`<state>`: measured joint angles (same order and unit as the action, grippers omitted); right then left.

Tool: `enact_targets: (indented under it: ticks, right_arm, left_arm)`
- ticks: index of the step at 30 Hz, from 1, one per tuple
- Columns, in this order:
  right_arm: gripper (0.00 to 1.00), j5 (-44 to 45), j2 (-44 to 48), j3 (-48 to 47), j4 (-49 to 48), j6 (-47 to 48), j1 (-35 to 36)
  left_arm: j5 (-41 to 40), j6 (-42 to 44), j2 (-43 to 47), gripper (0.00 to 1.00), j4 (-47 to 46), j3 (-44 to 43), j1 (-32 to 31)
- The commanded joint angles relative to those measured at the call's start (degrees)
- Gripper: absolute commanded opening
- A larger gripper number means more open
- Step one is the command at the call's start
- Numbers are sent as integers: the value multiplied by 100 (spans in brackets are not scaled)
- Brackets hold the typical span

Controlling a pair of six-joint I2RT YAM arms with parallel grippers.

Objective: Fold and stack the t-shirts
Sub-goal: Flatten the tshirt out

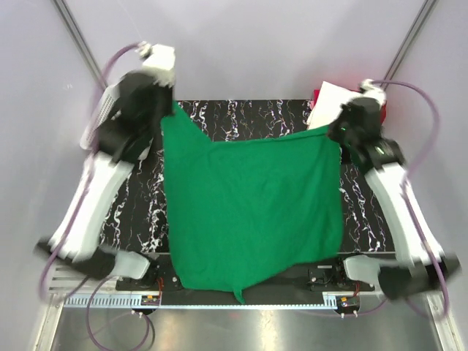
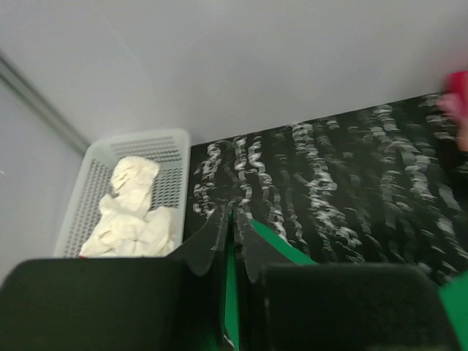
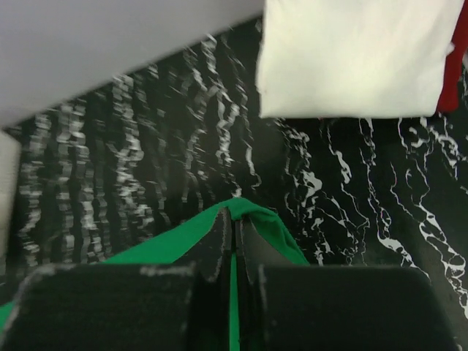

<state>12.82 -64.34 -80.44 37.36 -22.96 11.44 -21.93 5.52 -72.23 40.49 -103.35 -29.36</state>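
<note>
The bright green t-shirt [image 1: 252, 212] hangs spread between both arms over the black marbled table [image 1: 256, 113], its lower edge near the front. My left gripper [image 1: 170, 110] is shut on its far left corner; green cloth [image 2: 232, 292] shows between the jaws. My right gripper [image 1: 335, 134] is shut on its far right corner [image 3: 256, 216]. A folded white t-shirt [image 3: 351, 55] lies on a red one [image 3: 457, 66] at the far right of the table, also seen in the top view [image 1: 330, 99].
A white mesh basket [image 2: 164, 142] holding crumpled white cloth [image 2: 131, 208] stands off the table's far left corner. Grey walls enclose the table on three sides. Both arm bases sit at the near edge.
</note>
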Motion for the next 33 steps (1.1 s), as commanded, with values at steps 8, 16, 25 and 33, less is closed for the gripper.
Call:
enact_targets:
  ticks: [8, 16, 25, 33]
  right_arm:
    - [100, -139, -3674, -1844, 211, -95, -212]
    - [100, -973, -2067, -219, -510, -305, -204]
    - [100, -1835, -1642, 1417, -713, -341, -186]
    - [100, -2257, -3329, 638, -573, -42, -143]
  left_arm:
    - [-672, -1314, -5461, 99, 962, -3564, 827]
    - [-382, -1703, -3670, 99, 477, -1084, 783]
    - [-137, -2458, -2104, 99, -137, 1825, 704]
    - [251, -2968, -2935, 98, -656, 2294, 713]
